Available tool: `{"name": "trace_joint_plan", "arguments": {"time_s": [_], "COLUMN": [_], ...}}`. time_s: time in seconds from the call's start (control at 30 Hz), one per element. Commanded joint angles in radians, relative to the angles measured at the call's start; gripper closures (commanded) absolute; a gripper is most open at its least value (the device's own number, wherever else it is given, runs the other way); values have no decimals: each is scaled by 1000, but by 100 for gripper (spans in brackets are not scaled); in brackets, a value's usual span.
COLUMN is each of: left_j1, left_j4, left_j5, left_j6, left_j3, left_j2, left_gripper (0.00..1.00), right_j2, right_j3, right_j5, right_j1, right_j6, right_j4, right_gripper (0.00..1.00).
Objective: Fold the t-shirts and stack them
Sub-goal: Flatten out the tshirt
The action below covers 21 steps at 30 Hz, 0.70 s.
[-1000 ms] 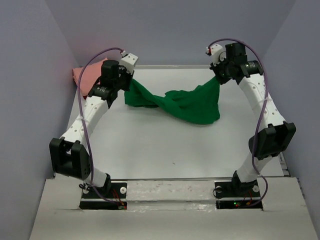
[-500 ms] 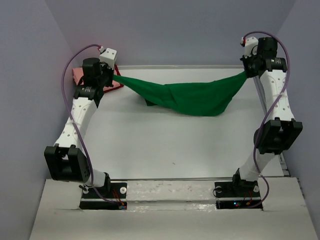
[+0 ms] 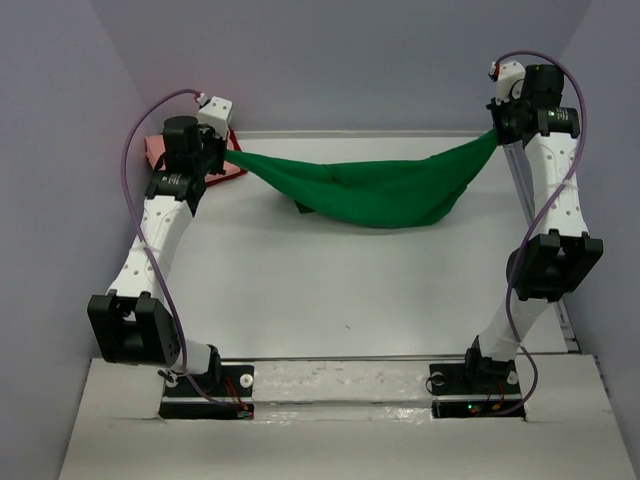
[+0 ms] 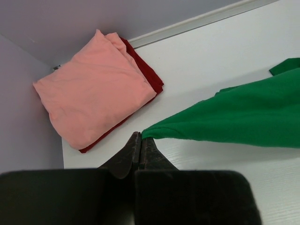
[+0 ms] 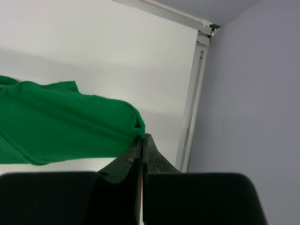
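Observation:
The bright green t-shirt (image 3: 375,190) hangs stretched between both grippers across the far part of the table, sagging in the middle. My left gripper (image 3: 228,150) is shut on its left corner (image 4: 159,130), raised above the table. My right gripper (image 3: 494,135) is shut on its right corner (image 5: 137,123), near the far right edge. The salmon pink t-shirt (image 4: 91,89) lies folded on top of the folded dark red t-shirt (image 4: 150,77) in the far left corner, just behind my left gripper.
A metal rail (image 5: 192,98) runs along the table's right edge beside a grey wall (image 5: 253,93). Grey walls close in the back and the left. White table surface (image 3: 330,290) lies in front of the shirt.
Both grippers have moved apart and up, pulling the green t-shirt from a slack span into a tighter one. In the last half second only the right gripper rose slightly.

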Motion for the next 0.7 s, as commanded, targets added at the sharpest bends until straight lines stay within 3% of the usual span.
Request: {"name": "trace_joint_plan", "arguments": {"time_s": [0.0,0.3,0.67], "left_j1": [6,5,5], "left_j4": [-53,-170,-394], "left_j5": [77,266,504], "left_j6": [9,78,160], "left_j3": [-21,-144,-69], "left_j2": [-58,-122,-127], "left_gripper": [100,100,100], "right_j2": [-29,-17,28], "right_j3": [6,-28,-11], "right_j5": [-44,-87,-87], "right_j1": [-16,-16,-16], "right_j6": [18,38,41], "right_j4": [35,38,27], "right_gripper": [100,100,100]}}
